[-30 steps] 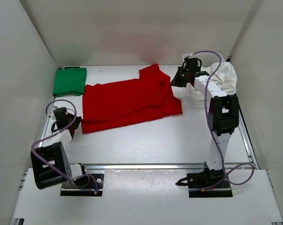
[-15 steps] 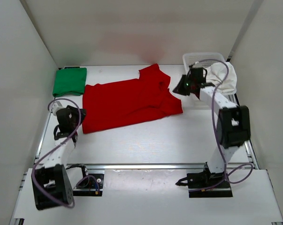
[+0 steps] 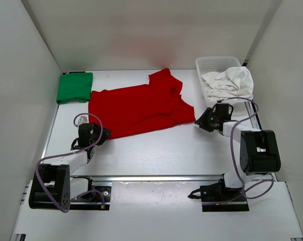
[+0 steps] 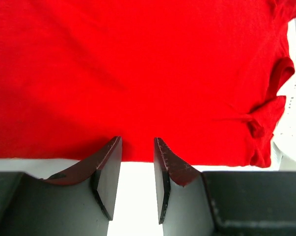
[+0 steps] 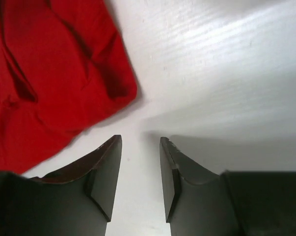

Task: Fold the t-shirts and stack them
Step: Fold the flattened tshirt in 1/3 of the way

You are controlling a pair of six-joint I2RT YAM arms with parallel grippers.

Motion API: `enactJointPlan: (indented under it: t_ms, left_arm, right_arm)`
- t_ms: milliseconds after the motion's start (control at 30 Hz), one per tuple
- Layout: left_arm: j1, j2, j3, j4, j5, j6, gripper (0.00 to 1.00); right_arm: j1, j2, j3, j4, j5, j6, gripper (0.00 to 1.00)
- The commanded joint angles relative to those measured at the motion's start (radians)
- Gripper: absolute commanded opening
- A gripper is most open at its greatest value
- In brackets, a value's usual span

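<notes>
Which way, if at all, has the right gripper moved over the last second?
Yes. The right gripper has pulled back toward the near edge: from beside the basket's left wall to a spot past its near end, by the red shirt's corner.

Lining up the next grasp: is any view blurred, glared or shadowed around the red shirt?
Top external: sharp, evenly lit, red t-shirt clear. Left wrist: red oversaturated, creases barely read, table strip blown white. Right wrist: slightly motion-blurred; soft shadow on the table by the right gripper.
</notes>
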Motion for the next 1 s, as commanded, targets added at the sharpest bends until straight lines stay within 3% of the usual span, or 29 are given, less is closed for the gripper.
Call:
enactJointPlan:
  t_ms: [0, 267, 400, 467, 533, 767, 967]
  left_arm:
    - [-0.044, 0.029, 0.061, 0.069, -0.017, -0.007, 0.43]
    - [-0.049, 0.181, 0.107, 0.106, 0.019, -0.007, 0.41]
    - [-0.029, 0.233, 0.099, 0.123, 0.039, -0.005, 0.4]
    - [-0.032, 0.236, 0.11, 0.097, 0.021, 0.03, 0.4]
    - [-0.042, 0.227, 0.119, 0.057, -0.013, 0.056, 0.39]
    - [-0.003, 0.197, 0.104, -0.006, -0.031, 0.102, 0.38]
    - [-0.013, 0.157, 0.086, -0.029, 0.006, 0.087, 0.38]
  right_arm:
    - [-0.001, 0.055, 0.071, 0.087, 0.003, -0.023, 0.36]
    - [0.002, 0.204, 0.166, 0.107, -0.001, -0.017, 0.32]
    - [-0.002, 0.241, 0.21, 0.108, -0.009, -0.008, 0.17]
    - [-0.004, 0.238, 0.218, 0.102, -0.008, -0.003, 0.05]
    - [-0.01, 0.231, 0.204, 0.102, -0.001, 0.002, 0.01]
    - [-0.027, 0.019, -0.059, 0.099, 0.012, 0.046, 0.0]
    - [-0.127, -0.193, -0.283, 0.118, -0.044, 0.055, 0.0]
